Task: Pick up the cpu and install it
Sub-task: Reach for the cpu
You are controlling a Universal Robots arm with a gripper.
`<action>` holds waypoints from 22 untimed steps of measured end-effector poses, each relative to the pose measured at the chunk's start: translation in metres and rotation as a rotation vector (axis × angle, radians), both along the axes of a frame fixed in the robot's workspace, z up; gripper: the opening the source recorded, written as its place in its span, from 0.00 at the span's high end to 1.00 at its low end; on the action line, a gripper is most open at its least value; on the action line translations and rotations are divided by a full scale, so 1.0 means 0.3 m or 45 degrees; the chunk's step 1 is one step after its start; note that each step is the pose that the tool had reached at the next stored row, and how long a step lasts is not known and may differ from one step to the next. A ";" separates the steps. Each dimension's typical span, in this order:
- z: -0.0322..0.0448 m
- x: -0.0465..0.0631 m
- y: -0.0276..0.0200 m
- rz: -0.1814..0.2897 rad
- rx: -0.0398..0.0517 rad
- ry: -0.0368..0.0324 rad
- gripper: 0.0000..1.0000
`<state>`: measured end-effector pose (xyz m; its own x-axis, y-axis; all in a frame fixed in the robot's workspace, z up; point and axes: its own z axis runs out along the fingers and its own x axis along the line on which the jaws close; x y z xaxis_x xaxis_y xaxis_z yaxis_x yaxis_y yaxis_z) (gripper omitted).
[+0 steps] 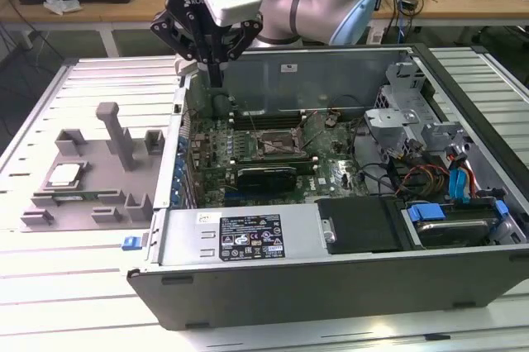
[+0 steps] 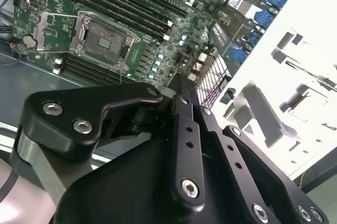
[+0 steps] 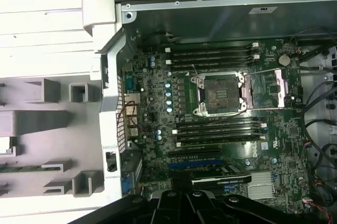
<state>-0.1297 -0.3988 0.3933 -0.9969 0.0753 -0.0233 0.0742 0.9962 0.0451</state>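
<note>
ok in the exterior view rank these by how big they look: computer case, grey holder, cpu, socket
1. computer case
2. grey holder
3. cpu and socket: they look about alike, so no ranking between them

Exterior view oblique, both wrist views downward — shared motherboard (image 3: 152,84) (image 2: 31,3)
</note>
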 end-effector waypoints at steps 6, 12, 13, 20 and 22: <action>0.000 -0.019 0.000 0.000 0.000 -0.0001 0.89; 0.000 -0.040 0.000 0.000 0.000 -0.0002 0.89; 0.000 -0.044 0.000 0.000 0.000 -0.0002 0.89; 0.000 -0.073 0.000 0.000 0.000 -0.0003 0.89; 0.000 -0.083 0.000 0.000 0.000 -0.0004 0.89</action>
<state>-0.1547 -0.3989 0.3933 -0.9969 0.0752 -0.0236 0.0741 0.9962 0.0451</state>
